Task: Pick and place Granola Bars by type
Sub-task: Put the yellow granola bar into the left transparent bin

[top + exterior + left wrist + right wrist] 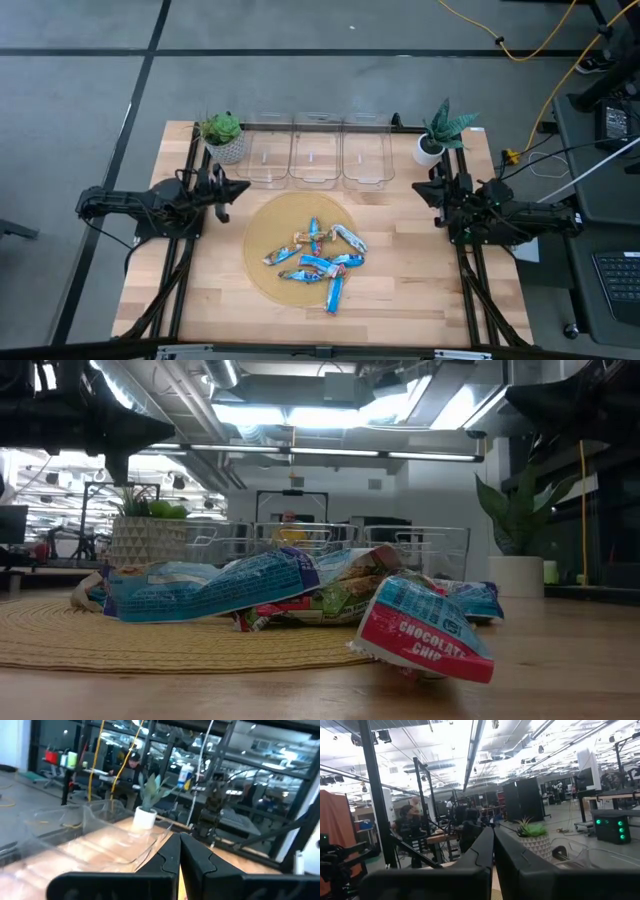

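Several Granola Bars (318,262) in shiny blue, white and red-brown wrappers lie in a loose pile on a round woven mat (268,232) at the table's middle; the low view shows them close up (280,585), the nearest marked chocolate chip (425,632). My left gripper (243,187) stands shut at the table's left, raised and pointing across the table, well clear of the bars. My right gripper (418,187) stands shut at the table's right, also raised and away from the pile. Their shut fingers show in the left wrist view (180,851) and the right wrist view (493,851).
Three clear plastic bins (318,152) stand in a row at the table's far edge. A potted plant in a patterned pot (224,138) is at the far left, another in a white pot (438,135) at the far right. Bare wood lies near the front edge.
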Available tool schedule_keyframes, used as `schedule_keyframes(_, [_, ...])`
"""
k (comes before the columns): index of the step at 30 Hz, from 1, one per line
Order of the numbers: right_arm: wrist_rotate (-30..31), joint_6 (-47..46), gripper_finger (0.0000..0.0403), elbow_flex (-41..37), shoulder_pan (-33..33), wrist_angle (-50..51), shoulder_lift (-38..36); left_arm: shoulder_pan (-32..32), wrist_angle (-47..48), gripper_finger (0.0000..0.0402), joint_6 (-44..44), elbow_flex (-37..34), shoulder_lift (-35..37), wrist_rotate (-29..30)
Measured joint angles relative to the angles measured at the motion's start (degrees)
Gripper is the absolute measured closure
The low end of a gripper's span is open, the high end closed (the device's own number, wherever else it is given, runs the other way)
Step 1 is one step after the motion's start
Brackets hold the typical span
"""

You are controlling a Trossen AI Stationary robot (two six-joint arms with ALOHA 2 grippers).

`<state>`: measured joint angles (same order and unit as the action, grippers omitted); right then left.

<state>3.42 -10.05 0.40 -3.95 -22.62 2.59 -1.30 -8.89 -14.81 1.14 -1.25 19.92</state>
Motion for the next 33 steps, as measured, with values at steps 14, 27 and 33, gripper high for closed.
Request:
schedule_keyframes(14, [0.0, 1.3, 0.0386, 0.0, 0.0, 1.6, 0.0, 0.0, 19.1, 0.04, 3.2, 34.5, -27.1, -7.9])
schedule_keyframes(27, [0.0, 4.6, 0.0386, 0.0, 0.0, 1.7, 0.0, -1.1, 36.4, 0.0396, -6.0, 60.0, -54.6, -23.1])
schedule_keyframes(33, [0.0, 4.8, 0.0386, 0.0, 0.0, 1.7, 0.0, -2.9, 45.5, 0.0348, -13.9, 60.2, -59.9, -25.9])
